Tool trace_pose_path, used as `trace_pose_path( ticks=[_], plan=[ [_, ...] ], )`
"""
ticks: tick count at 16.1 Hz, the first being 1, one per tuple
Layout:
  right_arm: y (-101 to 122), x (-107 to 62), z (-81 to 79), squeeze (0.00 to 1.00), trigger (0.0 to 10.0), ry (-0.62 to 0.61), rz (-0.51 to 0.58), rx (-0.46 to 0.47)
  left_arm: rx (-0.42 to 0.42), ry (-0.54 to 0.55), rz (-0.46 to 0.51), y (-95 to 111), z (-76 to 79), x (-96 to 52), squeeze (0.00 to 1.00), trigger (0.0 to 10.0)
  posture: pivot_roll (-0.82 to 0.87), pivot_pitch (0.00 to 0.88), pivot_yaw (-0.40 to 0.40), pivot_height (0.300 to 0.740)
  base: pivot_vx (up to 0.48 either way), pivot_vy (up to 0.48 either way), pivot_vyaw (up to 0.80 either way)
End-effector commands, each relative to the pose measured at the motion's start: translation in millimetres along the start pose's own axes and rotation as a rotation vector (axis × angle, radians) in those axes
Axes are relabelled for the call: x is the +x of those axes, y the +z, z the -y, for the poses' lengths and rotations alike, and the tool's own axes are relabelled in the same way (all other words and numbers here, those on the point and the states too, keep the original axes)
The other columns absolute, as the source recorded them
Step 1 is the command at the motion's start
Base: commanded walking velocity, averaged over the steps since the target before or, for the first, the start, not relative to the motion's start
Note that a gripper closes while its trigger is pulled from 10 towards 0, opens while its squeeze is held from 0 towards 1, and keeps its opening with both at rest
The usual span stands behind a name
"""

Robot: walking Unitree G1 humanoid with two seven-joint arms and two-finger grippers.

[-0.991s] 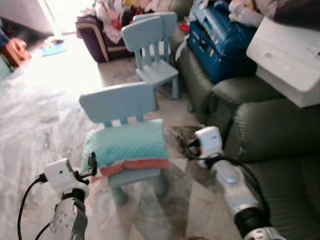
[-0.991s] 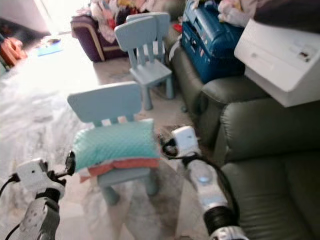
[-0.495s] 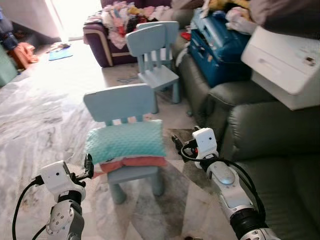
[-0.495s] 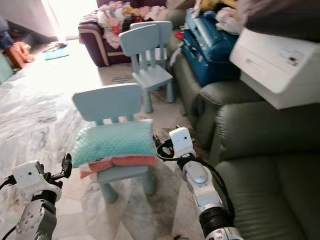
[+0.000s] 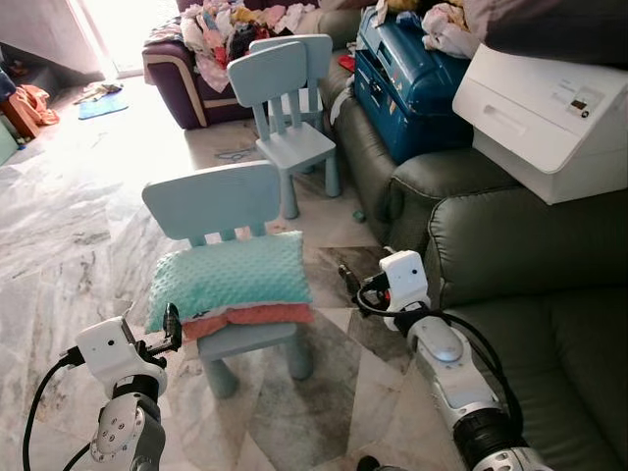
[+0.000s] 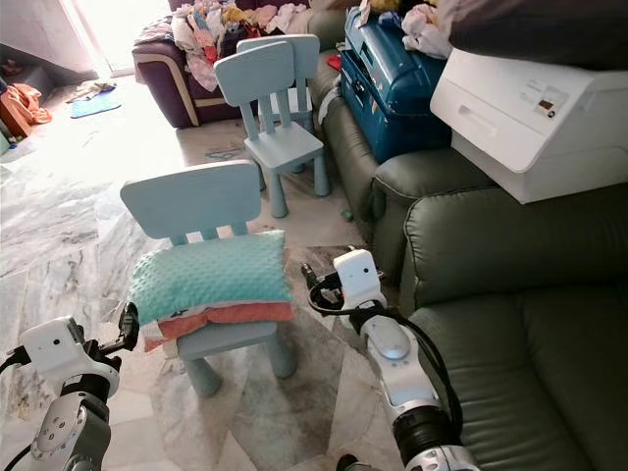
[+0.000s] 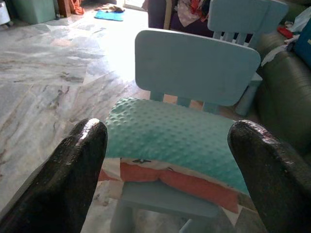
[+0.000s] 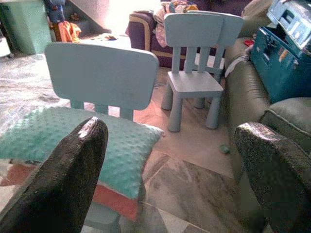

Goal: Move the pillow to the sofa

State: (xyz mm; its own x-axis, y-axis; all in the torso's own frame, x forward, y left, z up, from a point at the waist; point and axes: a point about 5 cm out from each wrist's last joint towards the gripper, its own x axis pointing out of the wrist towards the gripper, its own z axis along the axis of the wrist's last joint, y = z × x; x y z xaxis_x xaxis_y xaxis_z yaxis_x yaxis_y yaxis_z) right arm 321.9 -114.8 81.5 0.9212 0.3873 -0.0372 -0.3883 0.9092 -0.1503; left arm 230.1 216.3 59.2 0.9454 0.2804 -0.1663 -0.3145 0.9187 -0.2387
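A teal dimpled pillow (image 5: 231,280) with an orange underside lies on the seat of a small light-blue chair (image 5: 211,201). The dark green sofa (image 5: 549,324) stands just right of the chair. My left gripper (image 5: 172,327) hovers open near the pillow's left end, not touching it. My right gripper (image 5: 348,281) is open too, a short way off the pillow's right end, between chair and sofa. In the left wrist view the pillow (image 7: 175,141) sits beyond the spread fingers (image 7: 80,179). The right wrist view shows the pillow's corner (image 8: 126,145) between its fingers (image 8: 73,184).
A second blue chair (image 5: 289,98) stands farther back. A blue suitcase (image 5: 412,83) and a white box-like appliance (image 5: 545,93) rest on the far sofa seats. A purple couch piled with clothes (image 5: 201,54) is at the back. Marble floor (image 5: 69,226) spreads to the left.
The whole picture has shifted and sharpened, so the camera moved. Both grippers keep their places on either side of the chair, still open. The pillow has not moved.
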Motion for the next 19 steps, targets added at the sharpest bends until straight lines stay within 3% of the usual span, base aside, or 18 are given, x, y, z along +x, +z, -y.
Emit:
trace_pose_path(
  ticks=[1, 19],
  plan=[
    [0.3, 0.7, -2.4, 0.00, 10.0, 0.012, 0.003, 0.004, -0.005, 0.012, -0.016, -1.9, -3.6, 0.1, 0.00, 10.0, -0.12, 0.085, 0.078, 0.740, 0.000, 0.000, 0.00],
    [0.1, 0.6, -3.2, 0.00, 10.0, 0.020, 0.001, 0.004, -0.013, 0.031, -0.022, -3.8, -5.2, -1.0, 0.00, 10.0, -0.12, 0.090, 0.073, 0.740, 0.000, 0.000, 0.00]
  ],
)
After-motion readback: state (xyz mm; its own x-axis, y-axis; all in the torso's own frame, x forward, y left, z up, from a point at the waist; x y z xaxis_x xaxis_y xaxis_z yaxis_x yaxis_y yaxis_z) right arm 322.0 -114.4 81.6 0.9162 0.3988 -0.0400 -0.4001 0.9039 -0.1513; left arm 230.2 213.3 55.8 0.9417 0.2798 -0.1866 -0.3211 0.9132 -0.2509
